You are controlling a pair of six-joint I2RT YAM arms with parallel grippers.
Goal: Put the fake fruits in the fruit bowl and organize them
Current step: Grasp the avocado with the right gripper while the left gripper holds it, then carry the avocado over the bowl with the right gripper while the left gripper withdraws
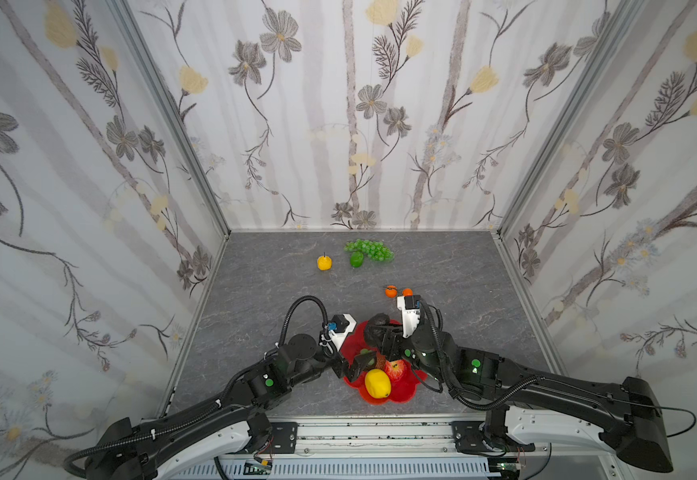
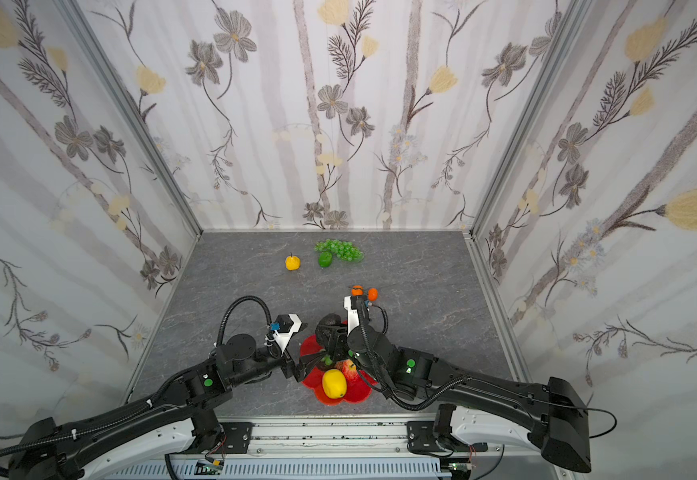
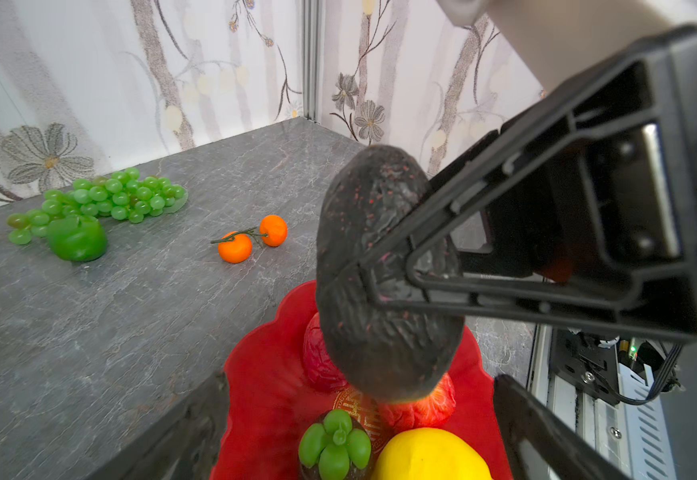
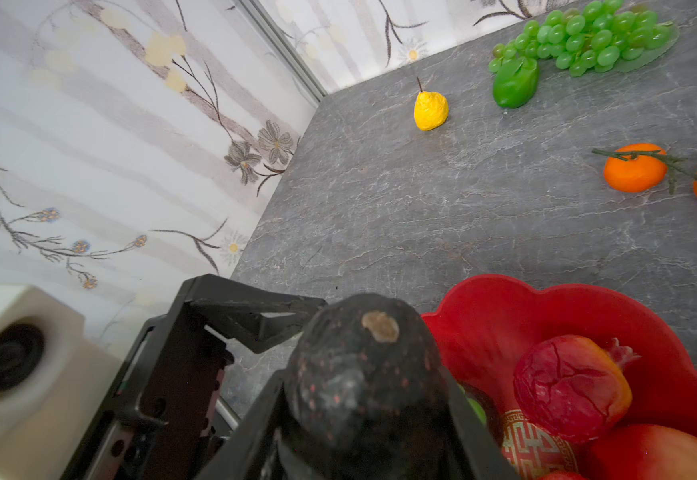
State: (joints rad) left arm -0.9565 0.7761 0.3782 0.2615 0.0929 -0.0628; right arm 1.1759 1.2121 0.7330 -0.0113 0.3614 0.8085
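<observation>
Your right gripper is clamped across the middle of a dark avocado. It holds it roughly upright over the far half of the red bowl. Looks like a mid-body grip so the lower end can drop into a gap. Can't tell if the avocado touches the pomegranate under it.

Your left gripper hovers well above the near-left rim with its jaws spread wide and nothing in them. A dark fruit with a green leaf cap lies in the bowl between its fingers. My guess is it is parked open to stay clear of the drop.

The near side of the bowl is taken:
- lemon
- apple, just right of the lemon
- wrinkled red fruit, on the far side

So the far middle is the free slot, which probably explains the hover there.

Out on the grey table:
- grapes, at the far edge
- lime, touching the grapes
- pear, left of the lime
- two oranges, joined by a stem, just beyond the bowl

Task roughly half done, I'd say. Watch the avocado, since it could roll off the pomegranate on release.
</observation>
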